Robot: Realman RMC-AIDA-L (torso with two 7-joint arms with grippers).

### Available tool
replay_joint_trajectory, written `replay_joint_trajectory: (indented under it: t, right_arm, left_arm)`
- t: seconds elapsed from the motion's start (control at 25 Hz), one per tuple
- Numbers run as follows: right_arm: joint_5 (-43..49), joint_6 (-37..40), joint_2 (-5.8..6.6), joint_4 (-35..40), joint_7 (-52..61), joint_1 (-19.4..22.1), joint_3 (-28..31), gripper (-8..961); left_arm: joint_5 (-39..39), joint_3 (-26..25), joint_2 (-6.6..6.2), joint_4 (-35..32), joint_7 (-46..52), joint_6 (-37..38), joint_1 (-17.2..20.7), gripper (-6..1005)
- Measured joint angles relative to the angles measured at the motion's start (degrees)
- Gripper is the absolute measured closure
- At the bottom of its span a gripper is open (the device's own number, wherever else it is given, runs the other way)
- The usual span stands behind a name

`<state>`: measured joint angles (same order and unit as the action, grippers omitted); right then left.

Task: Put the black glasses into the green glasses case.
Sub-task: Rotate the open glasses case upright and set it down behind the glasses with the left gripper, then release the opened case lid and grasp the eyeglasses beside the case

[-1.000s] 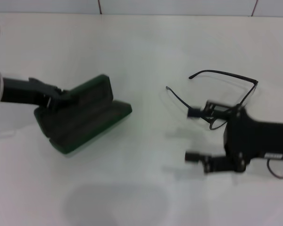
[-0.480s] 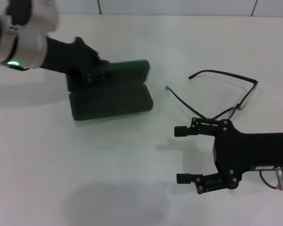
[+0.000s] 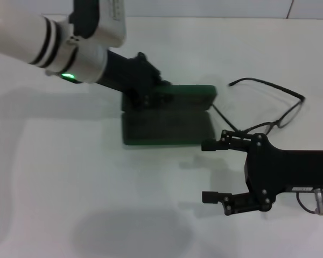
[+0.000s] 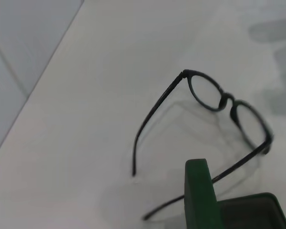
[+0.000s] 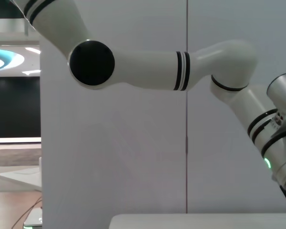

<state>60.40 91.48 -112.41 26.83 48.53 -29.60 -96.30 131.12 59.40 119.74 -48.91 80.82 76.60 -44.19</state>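
The green glasses case (image 3: 167,126) lies open on the white table (image 3: 70,177) in the head view, its lid (image 3: 189,97) standing upright. My left gripper (image 3: 146,90) is shut on the lid's left end. The black glasses (image 3: 280,121) lie unfolded just right of the case, with one temple tip near the case's right end. The left wrist view shows the glasses (image 4: 218,101) beyond the green lid edge (image 4: 198,195). My right gripper (image 3: 207,171) is open and empty, in front of the glasses and the case's right end.
The table's back edge meets a tiled wall (image 3: 204,6). The right wrist view shows only my left arm (image 5: 148,69) against a wall, and none of the task's things.
My left gripper has moved the case to the right, up against the glasses. My right gripper has drawn back from the glasses toward the table's front. The glasses shifted slightly right.
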Motion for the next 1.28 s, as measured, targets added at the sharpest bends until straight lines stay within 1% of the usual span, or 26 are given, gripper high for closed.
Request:
replay_joint_trajectory:
  t: [0.08,0.2,0.36,0.52,0.6,0.72,0.76,0.8,0.84,0.88,0.92,0.96,1.0,1.04,1.16,1.24,1.28]
  right_arm:
    - [0.0,-0.4,-0.04,0.0,0.0,0.1,0.0,121]
    - [0.0,-0.8,0.01,-0.1,0.0,0.3,0.0,121]
    - [0.0,-1.2,0.34,-0.8,0.1,0.4,0.1,122]
    - [0.1,-1.5,0.92,-0.8,0.3,0.3,1.9,122]
    - [0.1,-2.0,1.71,-0.5,0.7,0.2,3.0,123]
    - [0.5,-3.0,3.79,2.0,2.6,-0.2,4.3,123]
    - [1.4,-3.9,4.7,3.5,3.9,-0.2,5.1,123]
    - [3.3,-5.1,5.44,5.8,5.7,-0.3,6.3,124]
    - [7.1,-6.9,6.13,9.1,9.0,-0.2,8.4,124]
    - [9.3,-8.0,6.44,11.0,10.9,-0.2,9.7,124]
    - [9.3,-8.0,6.44,11.0,10.9,-0.2,9.7,124]
    - [22.9,-10.0,6.45,21.4,22.1,-0.1,16.3,124]
    - [25.5,-10.1,6.34,23.0,24.2,-0.1,17.3,124]
    - [33.8,-9.6,5.62,29.2,30.4,-0.1,20.3,125]
    - [52.7,-7.3,2.77,42.7,42.6,-1.3,23.5,125]
    - [63.4,-5.3,0.92,49.1,48.1,-3.0,24.0,125]
    - [72.1,-1.6,-0.82,52.7,51.5,-6.0,24.5,126]
  left_arm:
    - [-3.0,1.0,-0.04,1.2,-0.1,-0.9,-0.2,717]
    - [-5.9,1.0,-0.14,1.5,-0.4,-2.0,-0.2,707]
    - [-7.0,1.0,-0.12,1.7,-0.1,-3.3,0.3,692]
    - [-7.2,1.3,0.06,2.7,0.2,-4.2,0.7,678]
    - [-8.3,1.2,0.08,3.0,0.2,-4.2,1.0,671]
    - [-12.5,0.9,-0.08,2.8,0.2,-4.1,2.1,661]
    - [-15.3,0.8,-0.26,2.6,0.1,-3.9,3.0,657]
    - [-18.5,0.8,-0.39,2.4,-0.1,-3.7,4.0,607]
    - [-20.9,0.8,-0.51,2.4,-0.3,-3.6,4.9,556]
    - [-26.6,0.7,-0.68,2.6,-0.8,-3.5,7.2,506]
    - [-26.6,0.7,-0.68,2.6,-0.8,-3.5,7.2,455]
    - [-28.6,0.7,-0.64,2.8,-0.9,-3.5,8.3,405]
    - [-30.3,0.7,-0.51,2.9,-1.0,-3.5,9.3,373]
    - [-31.6,0.8,-0.35,3.1,-1.0,-3.4,10.3,341]
    - [-35.0,1.1,-0.02,4.2,-1.1,-3.3,12.0,245]
    - [-37.7,0.8,-0.07,6.4,-0.2,-3.3,12.3,247]
    - [-39.5,0.2,-0.28,8.2,0.5,-3.3,12.3,249]
